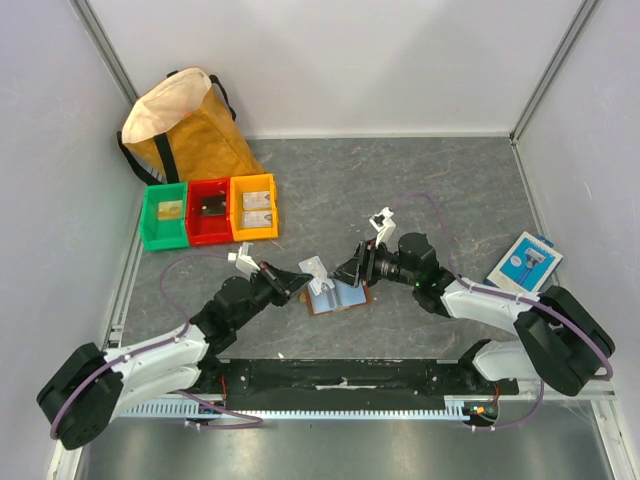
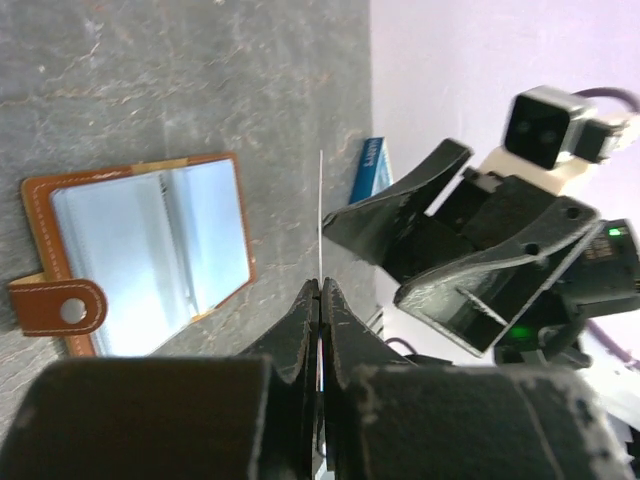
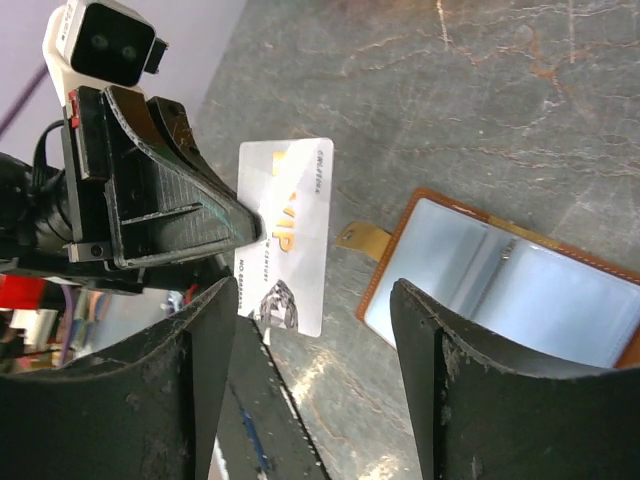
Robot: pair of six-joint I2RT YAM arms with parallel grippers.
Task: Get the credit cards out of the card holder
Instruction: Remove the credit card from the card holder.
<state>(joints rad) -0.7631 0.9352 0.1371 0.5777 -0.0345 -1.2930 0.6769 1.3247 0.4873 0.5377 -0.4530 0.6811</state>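
Nearest me, the card holder (image 1: 338,297) lies open on the tabletop (image 1: 420,190), pale blue-grey inside up. Just above it, my left gripper (image 1: 299,284) pinches one whitish credit card (image 3: 290,235). My right gripper (image 1: 352,272) is spread wide alongside. Three coloured bins (image 1: 209,211) sit farther back.

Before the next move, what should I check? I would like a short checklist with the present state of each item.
1. Left gripper holds the card firmly: ok, jaws shut on its edge.
2. Card fully out of the holder: ok, it is held beside the holder, apart from it.
3. Right gripper open: ok, it holds nothing.
4. Holder lies open on the table: ok, the pale inside faces up.
5. More cards left in the sleeves: cannot tell.
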